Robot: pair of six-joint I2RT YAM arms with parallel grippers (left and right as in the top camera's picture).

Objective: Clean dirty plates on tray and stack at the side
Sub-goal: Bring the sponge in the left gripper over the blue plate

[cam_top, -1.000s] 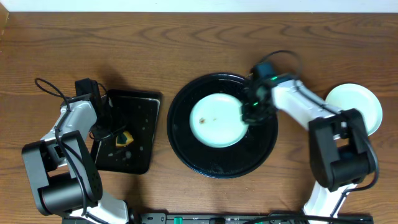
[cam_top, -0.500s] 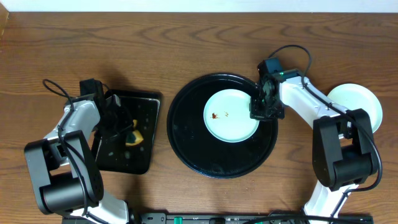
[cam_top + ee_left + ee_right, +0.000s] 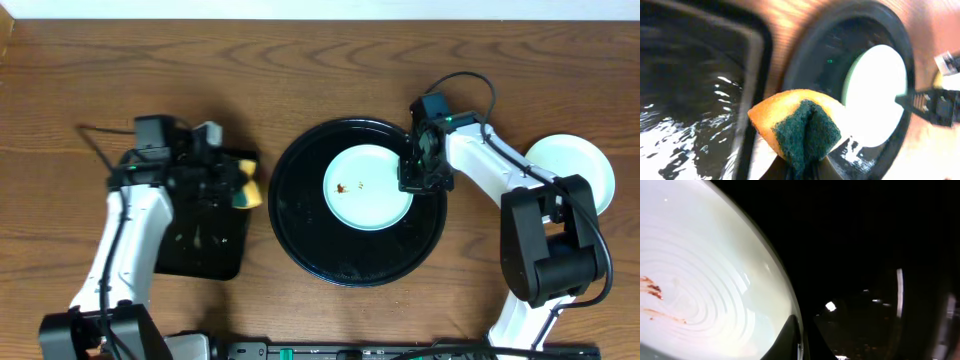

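Gripping plate (image 3: 368, 190) rim: right pincer (image 3: 412, 183) | left pincer (image 3: 238, 186) clenching sponge (image 3: 248, 190), near tray (image 3: 300, 228)

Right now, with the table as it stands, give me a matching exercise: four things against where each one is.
Things:
1 sponge
2 speckled plate
3 clean plate
4 rectangular tray

Places:
A on the round tray
B on the table, far right
C in the left gripper
D left of the round tray

Pairs: 1-C, 2-A, 3-B, 4-D.

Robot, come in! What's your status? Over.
Left gripper shut on sponge. Right gripper shut on speckled plate, in round tray. Nothing blocking sponge's path.
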